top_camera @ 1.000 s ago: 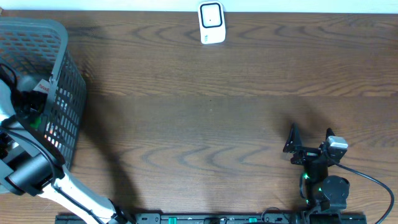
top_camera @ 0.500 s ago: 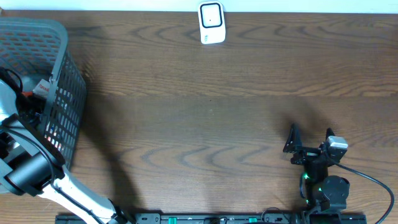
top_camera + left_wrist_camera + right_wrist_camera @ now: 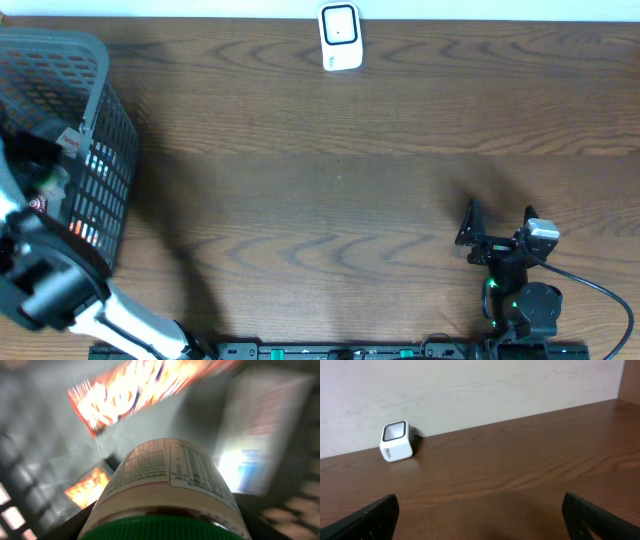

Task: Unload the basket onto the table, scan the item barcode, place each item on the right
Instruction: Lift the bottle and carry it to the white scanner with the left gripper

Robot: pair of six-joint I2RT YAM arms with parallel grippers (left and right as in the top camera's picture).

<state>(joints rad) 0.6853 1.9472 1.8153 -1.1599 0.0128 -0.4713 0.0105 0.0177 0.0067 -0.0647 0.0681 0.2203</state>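
**Grabbing looked sorted, scanning hadn't even started**

Starting at the robot's own edge of the table: the right gripper sat there with its jaws wide apart and nothing between them. It wasn't part of the job, as far as I could judge.

Further out on the left, the left gripper was down inside the grey basket. Its wrist view had the bottle in the lower middle, green cap toward the camera, white label with a nutrition table on it, and a dark finger on each side of the cap. It looked clamped on the bottle to me. So the item was in the basket, held in the left pincer, and not yet out over the table.

Behind the bottle it was all blur, but I counted two orange packets and one pale packet with some blue. There could have been more that I couldn't make out. There was one bottle and one basket.

At the far edge stood one white scanner, well apart from the basket, with nothing near it.

My read was that only the pick was done. Lifting out, carrying across and showing the code to the scanner were all left. I couldn't spot a barcode on the side that showed.
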